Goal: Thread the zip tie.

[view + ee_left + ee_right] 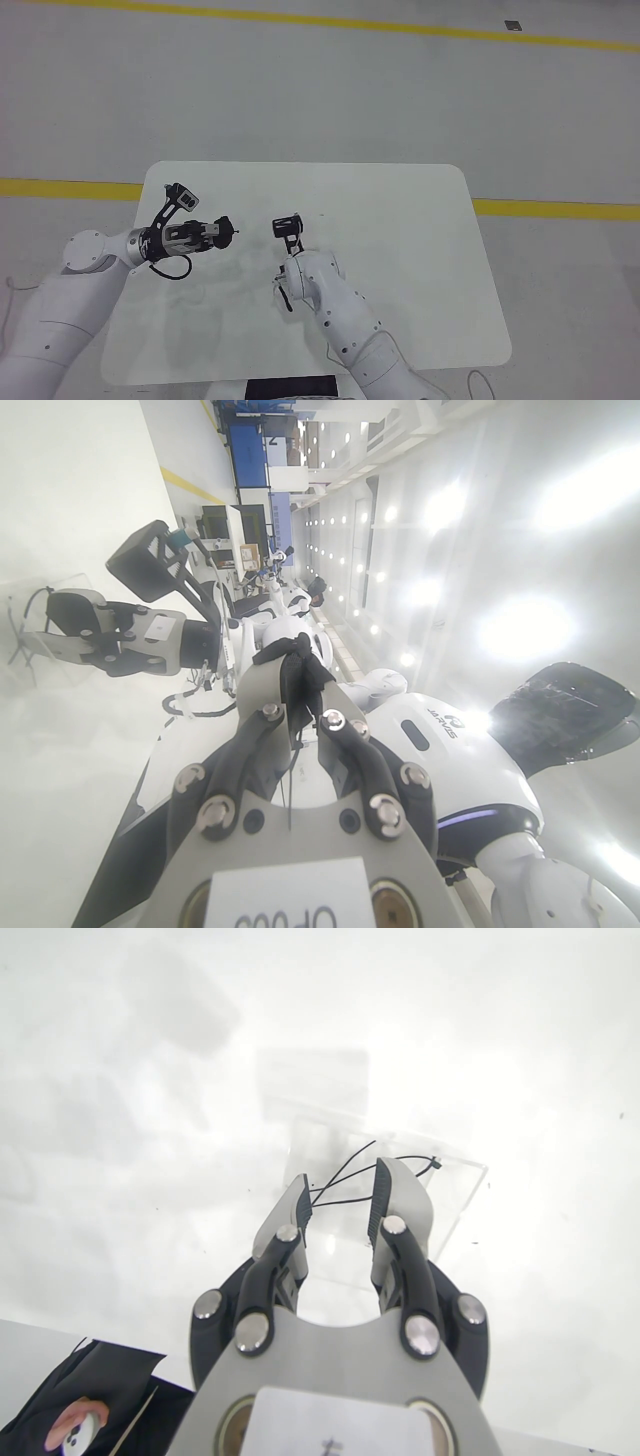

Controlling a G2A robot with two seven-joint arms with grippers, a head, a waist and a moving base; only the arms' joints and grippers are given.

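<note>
Black and thin, loose zip ties lie across each other in a clear box (460,1193) near the middle of the worktop (420,300). I cannot tell whether any tail has passed through a head, so threading looks unfinished. The right pincer (342,1175) straddles them, narrowly parted; the left pincer (300,670) is clamped on a thin black strip (289,795).

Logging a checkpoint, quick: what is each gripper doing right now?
Left gripper: shut on a zip tie.
Right gripper: open, over the clear box of loose zip ties.
</note>
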